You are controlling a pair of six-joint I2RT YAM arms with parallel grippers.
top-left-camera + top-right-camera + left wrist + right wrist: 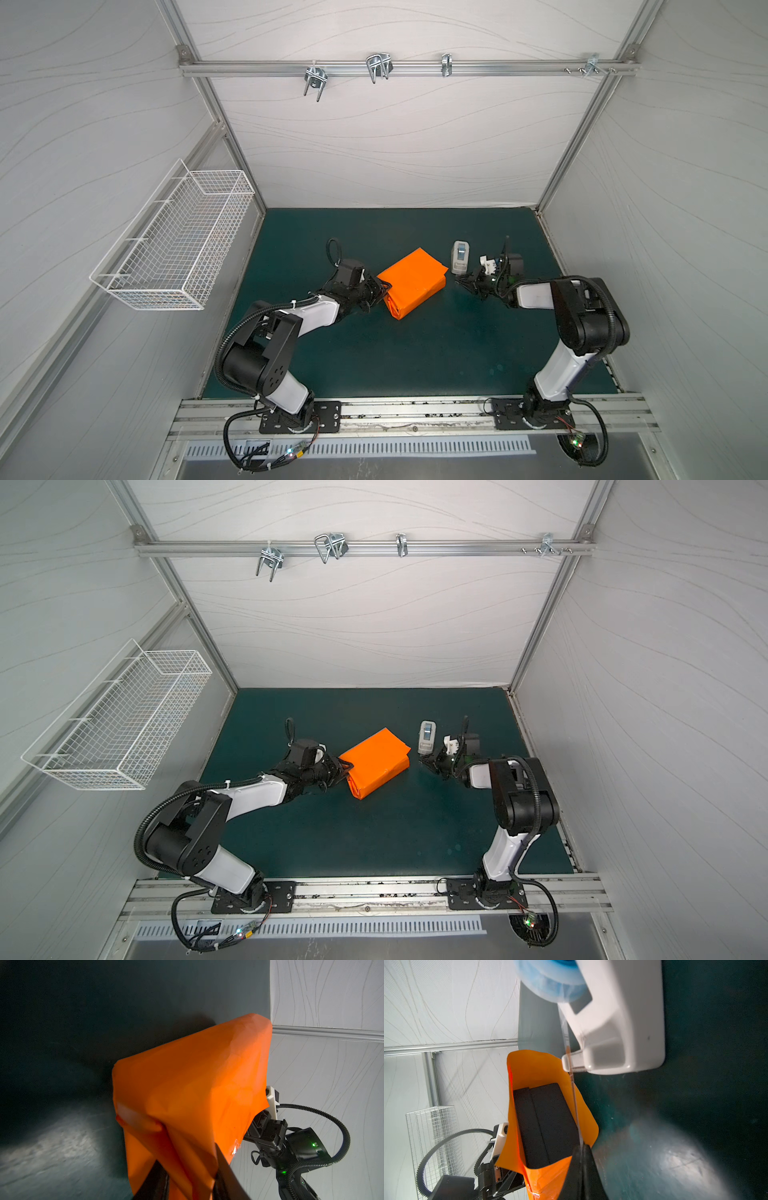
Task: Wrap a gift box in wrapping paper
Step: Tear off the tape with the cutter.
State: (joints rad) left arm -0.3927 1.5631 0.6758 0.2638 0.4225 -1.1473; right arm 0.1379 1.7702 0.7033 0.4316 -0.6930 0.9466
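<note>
Green mat (415, 353) carries the wrapping paper (411, 286), folded round the gift box (548, 1126), just beside the tape dispenser (460, 257). My left gripper (385, 287) pinches the paper's far-end fold. My right gripper (461, 282), nearest the dispenser, clamps a tape strip (576, 1109).

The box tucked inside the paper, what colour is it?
Black. The gift box shows best in the right wrist view, through the orange wrapping paper's open end.

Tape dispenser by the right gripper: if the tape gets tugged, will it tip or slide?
The tape dispenser sits on a narrow base with its roll up top, so a sideways tug might tip it. Its smooth plastic shell looks light, so it could slide toward the right gripper, which pinches the tape strand.
</note>
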